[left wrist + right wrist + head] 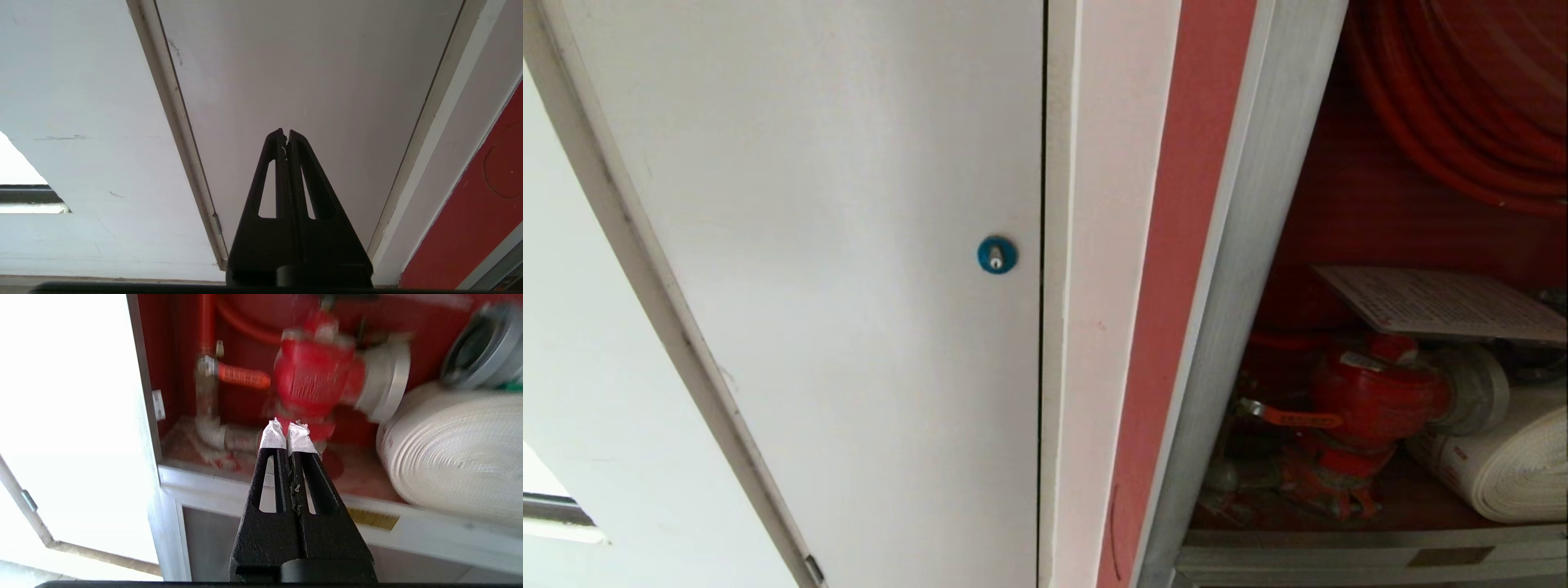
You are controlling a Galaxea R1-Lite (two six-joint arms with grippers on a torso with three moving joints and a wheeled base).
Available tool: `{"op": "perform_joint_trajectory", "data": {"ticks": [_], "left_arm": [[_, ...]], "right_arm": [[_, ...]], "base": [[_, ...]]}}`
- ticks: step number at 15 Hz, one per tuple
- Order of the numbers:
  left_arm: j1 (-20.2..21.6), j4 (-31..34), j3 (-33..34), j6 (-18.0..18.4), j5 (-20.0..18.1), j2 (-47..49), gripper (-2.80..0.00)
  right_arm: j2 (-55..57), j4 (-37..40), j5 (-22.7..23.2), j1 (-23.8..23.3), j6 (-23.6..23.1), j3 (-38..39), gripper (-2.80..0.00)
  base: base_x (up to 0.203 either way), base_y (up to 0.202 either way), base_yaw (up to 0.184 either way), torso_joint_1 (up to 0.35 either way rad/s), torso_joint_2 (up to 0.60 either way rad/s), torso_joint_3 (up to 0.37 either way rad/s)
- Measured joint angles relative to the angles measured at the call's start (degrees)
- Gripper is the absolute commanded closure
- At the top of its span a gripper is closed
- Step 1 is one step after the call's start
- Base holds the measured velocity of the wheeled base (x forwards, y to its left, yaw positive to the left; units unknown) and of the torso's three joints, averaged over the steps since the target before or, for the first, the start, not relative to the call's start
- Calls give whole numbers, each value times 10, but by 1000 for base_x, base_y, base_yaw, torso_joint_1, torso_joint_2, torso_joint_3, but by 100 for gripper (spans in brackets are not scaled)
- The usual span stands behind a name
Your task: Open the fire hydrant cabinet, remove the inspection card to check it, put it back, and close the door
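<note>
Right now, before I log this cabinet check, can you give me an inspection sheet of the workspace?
Surface: red cabinet floor, scuffed.
Job's things: open silver-framed fire hydrant cabinet; flat white printed inspection card lying above the red valve.
Clutter: white rolled hose, red hose reel.
Grippers: left pincer shut, facing the plain white door; right pincer shut, empty, before the valve.
Cables: nothing seen.
Surroundings: round blue lock.

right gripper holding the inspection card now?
No. The right gripper is shut on nothing; the inspection card lies above the red valve.
</note>
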Motion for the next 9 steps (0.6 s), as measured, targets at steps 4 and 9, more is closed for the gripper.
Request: {"op": "perform_joint_trajectory", "data": {"ticks": [4,9], "left_arm": [[0,0,0,0,0,0,0],[0,0,0,0,0,0,0]], "right_arm": [[-34,-52,-11,1,20,72,0],[-41,-152,-41,1,15,162,0]], "base": [[0,0,0,0,0,0],[0,0,0,0,0,0]]}}
